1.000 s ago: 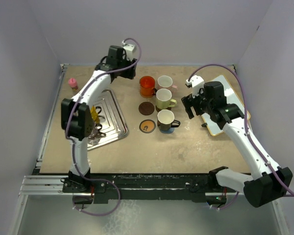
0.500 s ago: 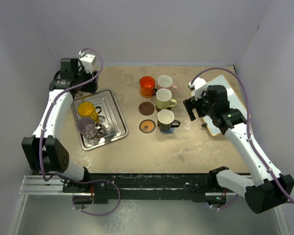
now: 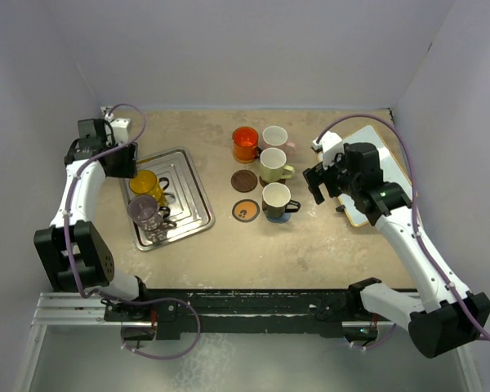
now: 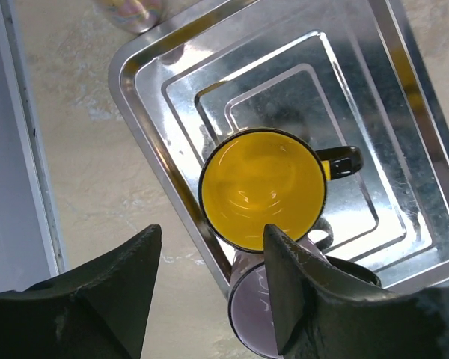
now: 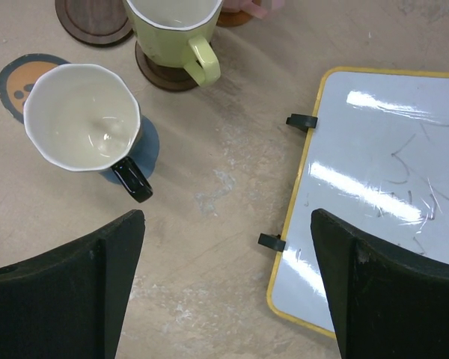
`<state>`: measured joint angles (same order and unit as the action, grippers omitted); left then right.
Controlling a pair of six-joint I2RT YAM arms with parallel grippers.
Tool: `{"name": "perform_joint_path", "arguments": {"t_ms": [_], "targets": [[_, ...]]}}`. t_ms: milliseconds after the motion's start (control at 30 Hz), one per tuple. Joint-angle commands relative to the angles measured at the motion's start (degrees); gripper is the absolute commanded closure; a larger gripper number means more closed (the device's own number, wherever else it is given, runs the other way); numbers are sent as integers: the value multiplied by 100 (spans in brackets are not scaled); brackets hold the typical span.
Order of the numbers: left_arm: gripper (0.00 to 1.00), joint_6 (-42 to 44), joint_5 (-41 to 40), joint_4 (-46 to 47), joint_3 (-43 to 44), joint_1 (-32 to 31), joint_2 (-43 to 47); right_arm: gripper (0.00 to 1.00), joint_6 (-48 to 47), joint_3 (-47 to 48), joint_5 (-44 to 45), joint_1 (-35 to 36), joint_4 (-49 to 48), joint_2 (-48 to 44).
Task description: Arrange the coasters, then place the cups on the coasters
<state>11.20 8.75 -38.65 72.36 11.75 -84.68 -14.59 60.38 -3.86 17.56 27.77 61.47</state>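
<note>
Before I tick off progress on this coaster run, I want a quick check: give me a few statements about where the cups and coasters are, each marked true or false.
1. The yellow cup stands in the silver tray. True.
2. The black cup sits on the black-and-orange coaster. False: it sits on the grey-blue coaster, and the black-and-orange one is bare.
3. The dark brown coaster has no cup on it. True.
4. The right gripper is shut on a cup. False: it is open and holds nothing.
</note>
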Motion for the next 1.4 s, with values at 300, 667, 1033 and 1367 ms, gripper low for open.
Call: {"name": "perform_joint_path", "arguments": {"t_ms": [300,667,1033,1367], "targets": [[55,-37,107,407,4,116,-1053,6,-92,-28,-108,-25,-20,-162],[77,-179,250,652,-135,116,-1537,6,-114,-37,-71,-25,-30,-66],[94,-275,431,711,6,116,-1695,6,-132,-46,-98,-27,-35,9],[97,-359,608,555,480,106,-1668,6,-136,-45,-72,-25,-26,19]]}}
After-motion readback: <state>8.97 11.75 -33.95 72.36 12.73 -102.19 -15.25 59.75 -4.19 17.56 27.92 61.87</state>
